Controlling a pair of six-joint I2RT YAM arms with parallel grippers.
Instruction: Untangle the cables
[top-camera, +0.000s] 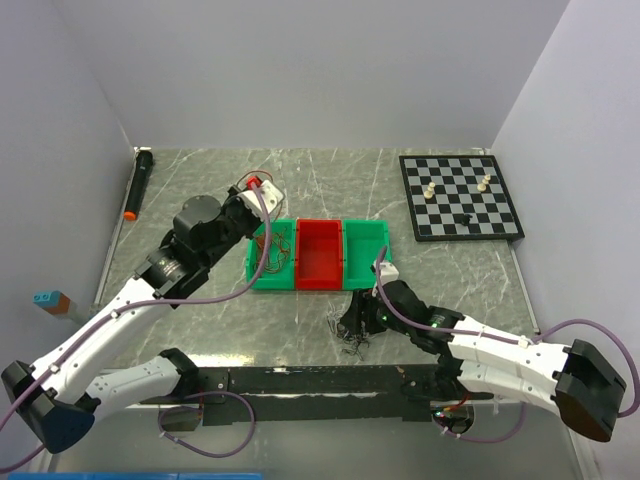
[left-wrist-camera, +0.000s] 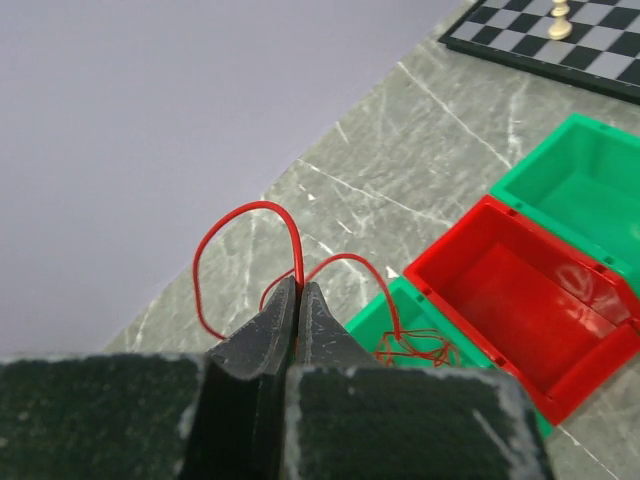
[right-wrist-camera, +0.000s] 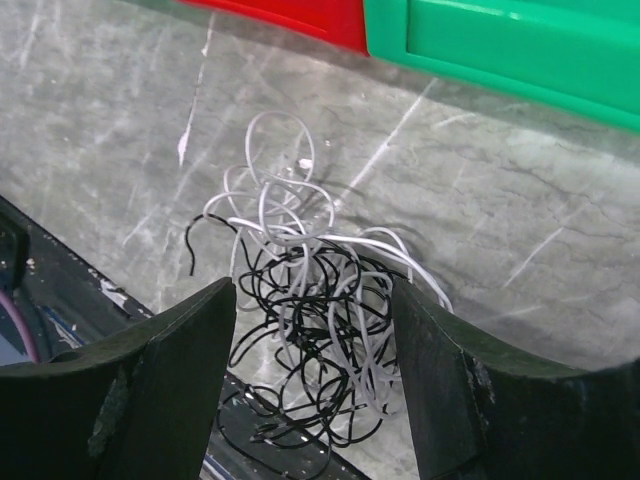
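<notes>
Fingers of the left gripper look pinched together in the top view. A red wire curls from their tip just beyond the 11 o'clock corner of the left green bin, where a red bundle lies. Beside it, toward 3 o'clock, sit the red bin and the right green bin. The right gripper hovers at the black-and-white tangle, which lies on the table at 6 o'clock of the bins.

Left wrist view: the jaws are clamped on the red wire — its loops arch above the tips, and one strand trails down to the red bundle.

Right wrist view: both fingers stand wide apart, straddling the black-and-white tangle. White strands lie toward 12 o'clock, black toward 6 — whether anything touches cannot be told.
</notes>
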